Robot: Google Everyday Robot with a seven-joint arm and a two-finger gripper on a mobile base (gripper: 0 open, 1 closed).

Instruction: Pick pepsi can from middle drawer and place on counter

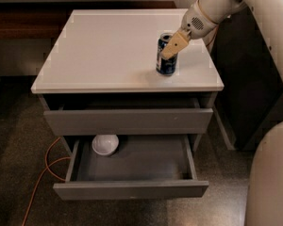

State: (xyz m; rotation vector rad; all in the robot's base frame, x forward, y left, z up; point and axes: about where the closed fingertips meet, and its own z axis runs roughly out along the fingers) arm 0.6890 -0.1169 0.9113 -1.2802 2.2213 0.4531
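Sitting upright on the counter, the pepsi can is in the right-front area, a bit in from the right edge and well outside the drawers. The gripper is at the can's upper part, coming in from the right rear and overlapping its top and right side. Contact looks likely, but whether it's clamped on the can or loose can't be told from this angle. The white arm runs up and out at the top right. The middle drawer is pulled well out, with a white bowl at its rear left corner and nothing else visible inside. The top drawer has a dark gap above its front. A black cabinet stands just to the right, and an orange cable lies on the floor at left.
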